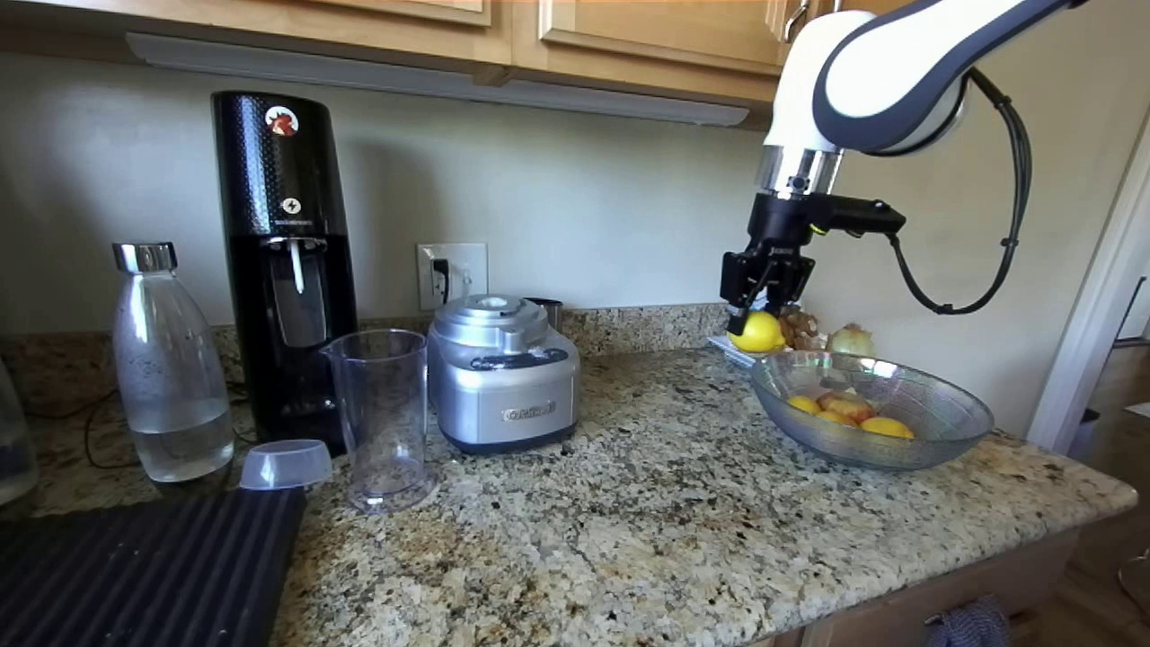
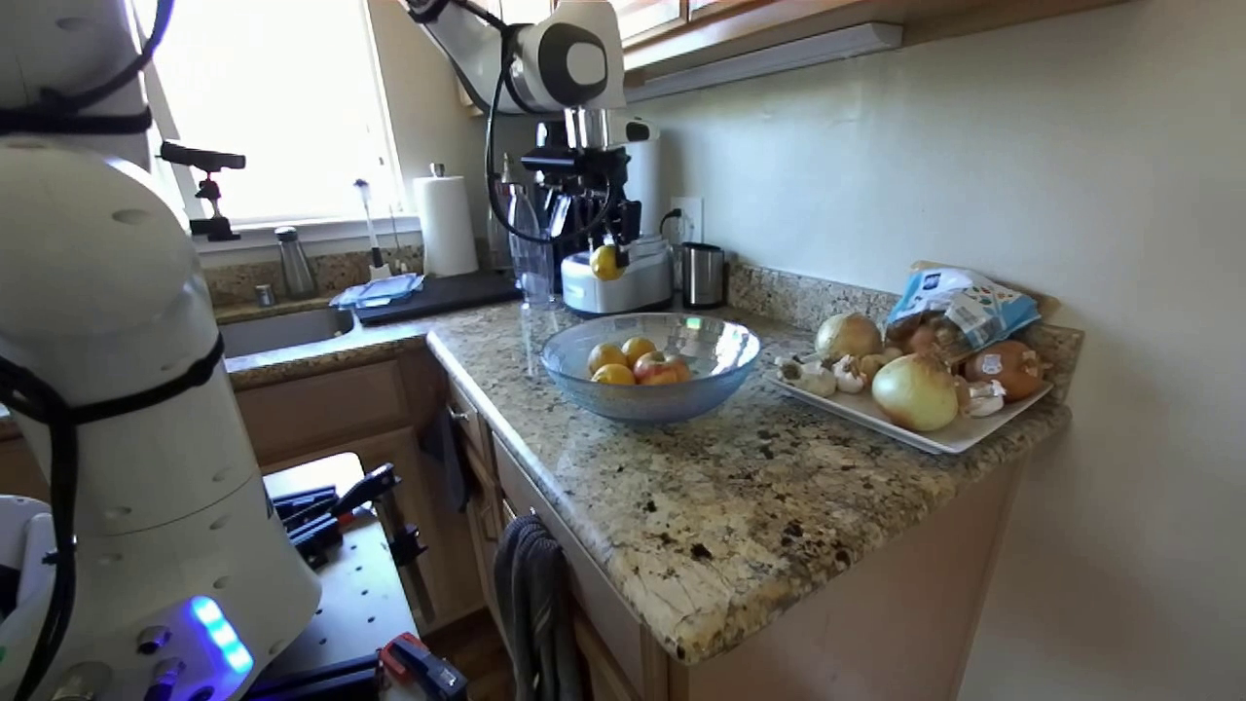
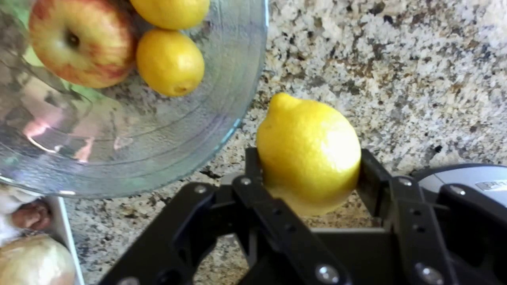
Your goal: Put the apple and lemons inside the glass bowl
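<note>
hanging above a speckled stone counter [image 1: 629, 539], a black gripper [image 3: 309, 170] is shown clamped on a yellow lemon [image 3: 305, 134], its two fingers [image 3: 376, 182] pressed against opposite sides of the fruit. the lemon's pointed tip is turned away from the gripper, toward the top of the wrist view.

lower than the gripper, and up and to the left of it in the wrist view, a wide glass bowl [image 2: 652, 404] is set on the counter. seen from above, the held lemon is placed outside the bowl, near the rim. in the bowl, a red and yellow apple [image 3: 81, 43] and three more lemons [image 2: 605, 358] are gathered; two of these lemons can be made out in the wrist view, touching each other, with the apple right beside the lower one.

below and to the left of the gripper in the wrist view, the edge of a white tray [image 2: 973, 430] can be seen; in an exterior view it is shown loaded with onions [image 2: 915, 391] and garlic [image 2: 806, 375], with a blue and white bag [image 2: 964, 304] just behind. to the right of the gripper in the wrist view, a silver food processor base [image 1: 503, 386] is partly covered by the gripper. in an exterior view, farther left of the gripper, a clear pitcher [image 1: 382, 413], a black drinks machine [image 1: 283, 180] and a capped bottle [image 1: 171, 377] are grouped.
</note>
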`<state>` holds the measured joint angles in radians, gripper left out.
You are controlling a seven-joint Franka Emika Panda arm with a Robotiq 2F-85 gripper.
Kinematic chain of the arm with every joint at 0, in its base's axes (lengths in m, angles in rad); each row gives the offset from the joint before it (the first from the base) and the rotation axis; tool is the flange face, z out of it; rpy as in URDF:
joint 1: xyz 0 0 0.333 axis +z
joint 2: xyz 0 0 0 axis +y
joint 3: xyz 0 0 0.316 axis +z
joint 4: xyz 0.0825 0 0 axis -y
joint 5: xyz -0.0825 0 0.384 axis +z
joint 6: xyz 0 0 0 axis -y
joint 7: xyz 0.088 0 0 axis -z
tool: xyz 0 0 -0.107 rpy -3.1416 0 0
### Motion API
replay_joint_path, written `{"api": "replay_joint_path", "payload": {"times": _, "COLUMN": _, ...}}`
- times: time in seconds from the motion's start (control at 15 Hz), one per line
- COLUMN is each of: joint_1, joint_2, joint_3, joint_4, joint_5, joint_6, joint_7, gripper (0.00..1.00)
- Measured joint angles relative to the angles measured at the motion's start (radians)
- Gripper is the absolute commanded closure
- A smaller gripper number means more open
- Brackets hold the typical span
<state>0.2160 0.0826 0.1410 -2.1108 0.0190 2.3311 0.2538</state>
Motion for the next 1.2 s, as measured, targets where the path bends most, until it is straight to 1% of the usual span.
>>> {"api": "replay_joint_path", "payload": {"times": 0.27, "joint_1": -0.04, "joint_2": -0.075, "joint_3": -0.027, "joint_4": -0.103, "joint_5": -0.022, "joint_6": 0.0, "joint_7": 0.07, "gripper": 0.66}}
{"api": "replay_joint_path", "payload": {"times": 0.4, "joint_1": -0.06, "joint_2": -0.088, "joint_3": -0.038, "joint_4": -0.139, "joint_5": -0.059, "joint_6": 0.0, "joint_7": 0.128, "gripper": 0.66}}
{"api": "replay_joint_path", "payload": {"times": 0.8, "joint_1": -0.095, "joint_2": -0.067, "joint_3": -0.059, "joint_4": -0.205, "joint_5": -0.181, "joint_6": 0.012, "joint_7": 0.337, "gripper": 0.66}}
{"api": "replay_joint_path", "payload": {"times": 1.0, "joint_1": -0.098, "joint_2": -0.057, "joint_3": -0.061, "joint_4": -0.222, "joint_5": -0.202, "joint_6": 0.012, "joint_7": 0.403, "gripper": 0.66}}
{"api": "replay_joint_path", "payload": {"times": 1.07, "joint_1": -0.098, "joint_2": -0.055, "joint_3": -0.06, "joint_4": -0.225, "joint_5": -0.202, "joint_6": 0.012, "joint_7": 0.416, "gripper": 0.42}}
{"api": "replay_joint_path", "payload": {"times": 1.13, "joint_1": -0.098, "joint_2": -0.054, "joint_3": -0.059, "joint_4": -0.228, "joint_5": -0.204, "joint_6": 0.012, "joint_7": 0.428, "gripper": 0.16}}
{"api": "replay_joint_path", "payload": {"times": 1.2, "joint_1": -0.098, "joint_2": -0.053, "joint_3": -0.057, "joint_4": -0.232, "joint_5": -0.204, "joint_6": 0.012, "joint_7": 0.438, "gripper": 0.14}}
